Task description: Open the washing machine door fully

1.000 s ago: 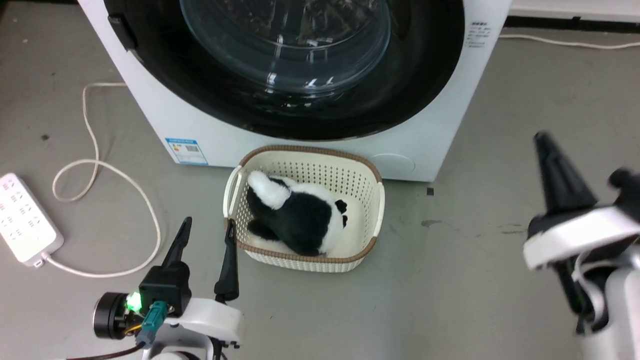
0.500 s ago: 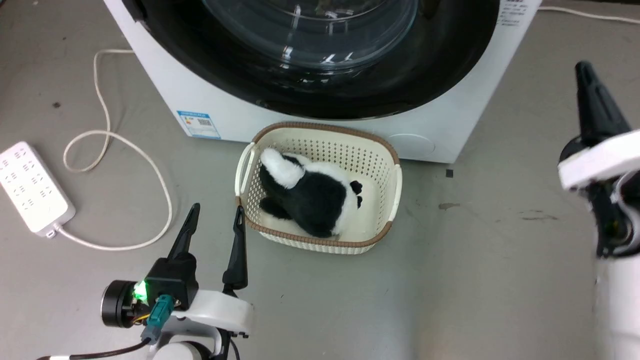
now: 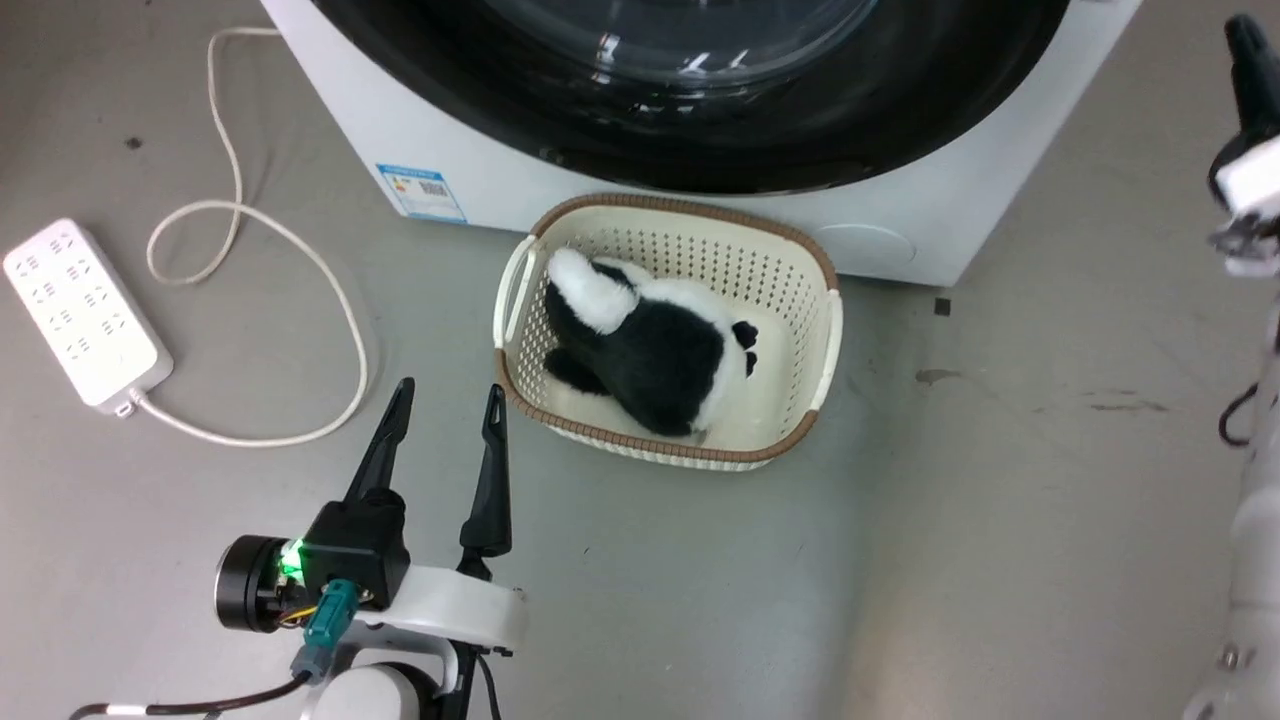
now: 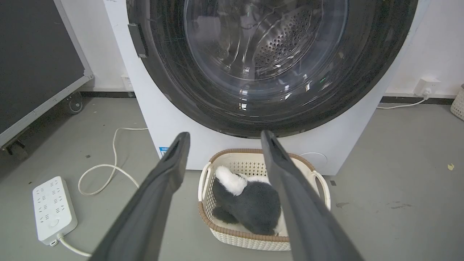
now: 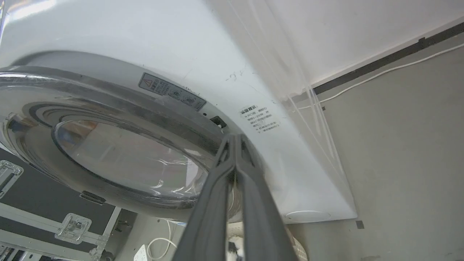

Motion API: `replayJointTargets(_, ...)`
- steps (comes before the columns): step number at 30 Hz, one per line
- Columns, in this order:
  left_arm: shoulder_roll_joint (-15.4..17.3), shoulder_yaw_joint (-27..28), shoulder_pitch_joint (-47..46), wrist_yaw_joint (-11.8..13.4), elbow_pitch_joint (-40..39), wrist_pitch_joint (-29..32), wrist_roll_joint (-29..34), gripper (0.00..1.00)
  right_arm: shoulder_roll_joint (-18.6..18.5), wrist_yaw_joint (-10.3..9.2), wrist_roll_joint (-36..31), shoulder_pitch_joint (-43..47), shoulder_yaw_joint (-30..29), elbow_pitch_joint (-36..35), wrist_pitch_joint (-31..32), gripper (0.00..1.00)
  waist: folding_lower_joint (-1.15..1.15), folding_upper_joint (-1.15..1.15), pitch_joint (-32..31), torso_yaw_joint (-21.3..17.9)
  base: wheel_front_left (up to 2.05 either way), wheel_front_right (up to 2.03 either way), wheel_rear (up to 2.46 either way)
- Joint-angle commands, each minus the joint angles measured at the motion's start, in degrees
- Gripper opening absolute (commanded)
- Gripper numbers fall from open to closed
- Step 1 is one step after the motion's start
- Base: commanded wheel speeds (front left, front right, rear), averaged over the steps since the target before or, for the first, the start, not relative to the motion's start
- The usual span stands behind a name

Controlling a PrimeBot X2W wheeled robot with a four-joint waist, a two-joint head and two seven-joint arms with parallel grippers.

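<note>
Left pincer [image 3: 450,388]: fingers spread wide, empty, above grey floor [image 3: 700,600]. Right pincer [image 5: 235,137]: fingers pressed together, tips at rim of large round glossy black door [image 4: 268,54], possibly touching. Door ajar on white washing machine [image 3: 500,175].

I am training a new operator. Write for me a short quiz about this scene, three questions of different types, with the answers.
1. True or false: the right gripper is shut.
2. What lies in the cream basket? A) a towel B) a black-and-white plush toy C) a bottle
3. Fill in: the white power strip lies on the floor on the robot's ____ side of the washing machine.

Key: 1 true; 2 B; 3 left.
</note>
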Motion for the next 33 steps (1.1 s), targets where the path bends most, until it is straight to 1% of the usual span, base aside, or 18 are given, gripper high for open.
replayJointTargets(1,0.04,-0.36,-1.19,0.37,-0.32,-0.71,-0.3,1.0,-0.19,-0.02,1.17,-3.21,-1.28,1.88,1.09,0.0,0.0,0.0,0.74,0.48,0.0,0.0,0.0)
replayJointTargets(12,0.05,-2.17,-2.92,1.15,-0.66,-2.02,-1.01,1.0,-0.79,-0.03,3.32,-16.52,-9.4,15.12,8.87,0.0,0.0,0.0,4.47,2.72,0.0,0.0,0.0)
replayJointTargets(16,0.05,-2.89,-3.41,1.51,-0.74,-2.5,-1.35,1.0,-1.8,-0.03,3.42,-21.22,-12.32,20.41,11.68,0.0,0.0,0.0,5.63,3.59,0.0,0.0,0.0)
replayJointTargets(26,0.05,-4.63,-4.88,2.41,-1.0,-3.7,-2.23,1.0,-4.76,-0.03,4.0,-32.65,-19.02,32.38,16.2,0.0,0.0,0.0,8.38,5.43,0.0,0.0,0.0)
replayJointTargets(33,0.05,-5.74,-6.03,3.07,-0.98,-4.54,-2.81,1.0,-6.19,-0.04,4.55,-38.46,-22.37,38.94,19.48,0.0,0.0,0.0,9.65,6.28,0.0,0.0,0.0)
